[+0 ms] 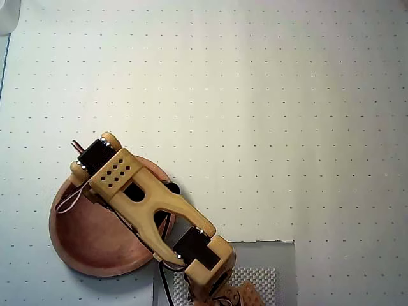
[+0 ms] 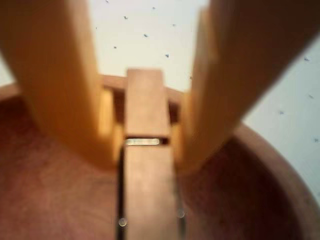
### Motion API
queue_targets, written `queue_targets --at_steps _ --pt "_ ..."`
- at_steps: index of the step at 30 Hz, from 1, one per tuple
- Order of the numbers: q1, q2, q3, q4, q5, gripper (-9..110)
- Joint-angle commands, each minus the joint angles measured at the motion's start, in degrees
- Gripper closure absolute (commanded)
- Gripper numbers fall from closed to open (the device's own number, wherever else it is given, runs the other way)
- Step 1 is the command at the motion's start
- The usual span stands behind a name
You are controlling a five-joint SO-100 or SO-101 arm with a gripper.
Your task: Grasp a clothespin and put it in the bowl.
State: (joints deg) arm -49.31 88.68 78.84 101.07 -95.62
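Observation:
In the wrist view, the light wooden clothespin (image 2: pixel 146 195) with its metal spring runs lengthwise between my two yellow fingers (image 2: pixel 65 85). My gripper (image 2: pixel 145 145) is shut on it at the sides. It hangs above the reddish-brown bowl (image 2: pixel 45 200), its far end reaching over the far rim. In the overhead view the bowl (image 1: pixel 89 248) lies at lower left, with my yellow arm (image 1: pixel 153 204) stretched across it. The gripper itself is hidden under the wrist. A thin dark cable of my arm's motor pokes out past the bowl's upper-left rim.
A white dotted mat (image 1: pixel 255 95) covers the table around the bowl. My base stands on a grey plate (image 1: pixel 268 255) at the bottom edge. A pale object (image 1: pixel 7 16) sits in the top left corner.

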Motion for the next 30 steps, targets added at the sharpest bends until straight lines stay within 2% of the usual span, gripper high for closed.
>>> queue_targets --at_steps 1,18,30 --pt "-0.7 0.4 -4.9 1.4 0.5 105" --pt "-8.9 -1.7 -4.7 1.4 0.5 105" --pt "-11.2 -6.2 -4.5 1.6 4.7 105"
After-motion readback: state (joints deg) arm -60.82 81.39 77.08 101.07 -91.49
